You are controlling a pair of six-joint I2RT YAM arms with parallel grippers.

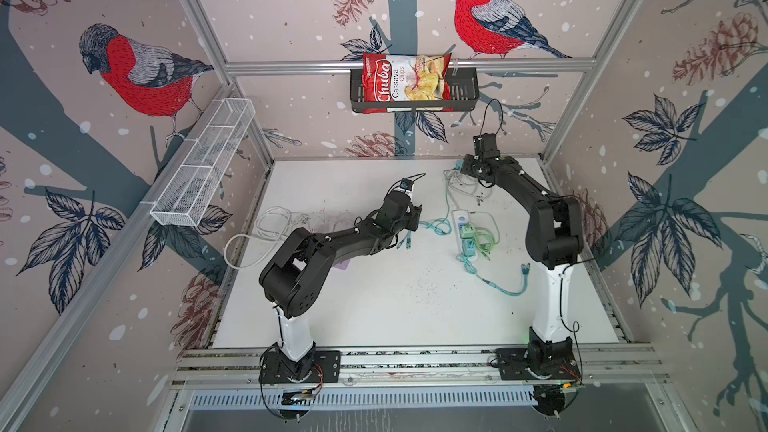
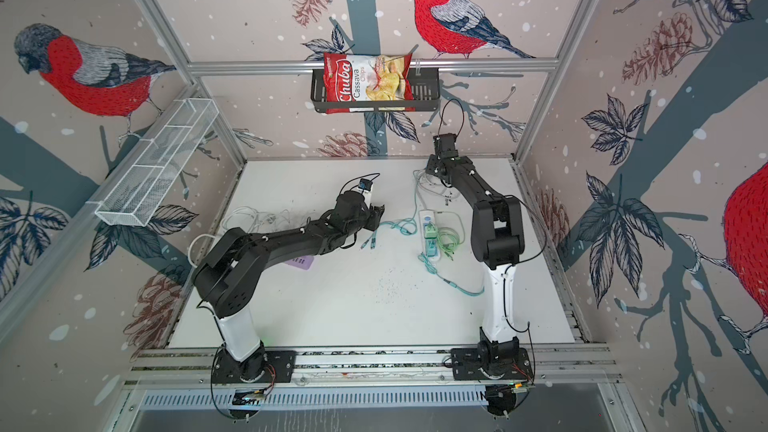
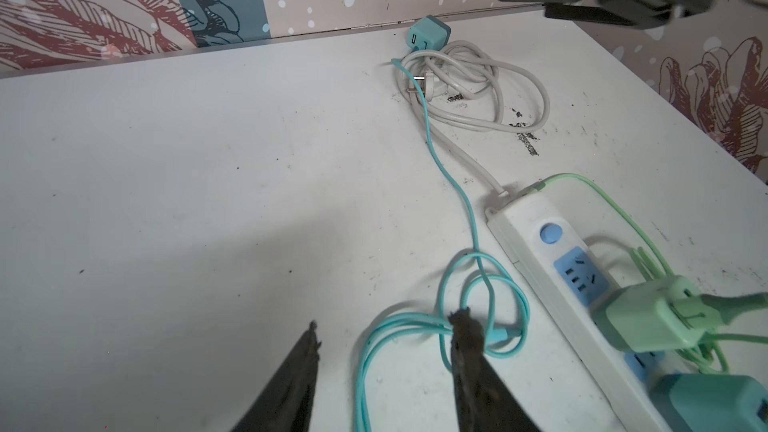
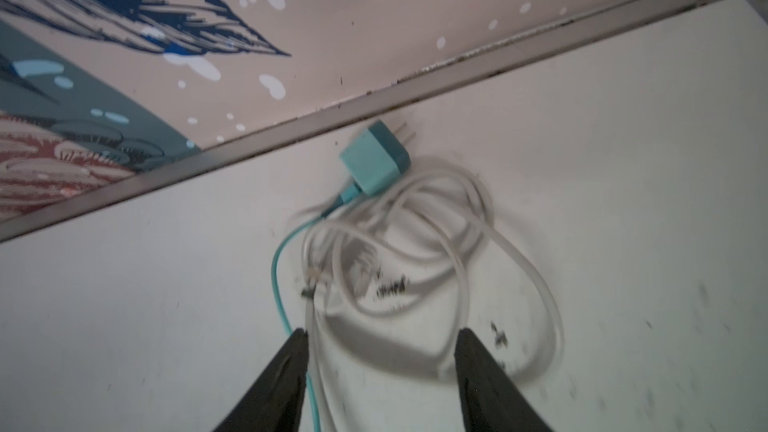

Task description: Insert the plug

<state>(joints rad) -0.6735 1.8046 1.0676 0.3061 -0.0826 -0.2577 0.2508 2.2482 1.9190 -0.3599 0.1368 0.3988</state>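
Note:
The teal plug (image 4: 374, 160) lies on the table by the back wall, prongs toward the wall, its teal cable (image 3: 453, 184) trailing away; it also shows in the left wrist view (image 3: 428, 35). My right gripper (image 4: 383, 331) hangs open and empty over the coiled white cord (image 4: 436, 243), short of the plug. The white power strip (image 3: 523, 218) with blue sockets lies mid-table, and a green adapter (image 3: 648, 317) and a teal adapter (image 3: 715, 405) sit in it. My left gripper (image 3: 388, 319) is open and empty above a loop of the teal cable, left of the strip (image 1: 459, 218).
A tangle of white cables (image 1: 270, 226) lies at the table's left. A purple item (image 2: 303, 261) shows under the left arm. Another teal cable (image 1: 507, 284) runs near the right arm's base. On the walls hang a black basket (image 1: 461, 93) holding a chips bag and a white mesh basket (image 1: 203, 164).

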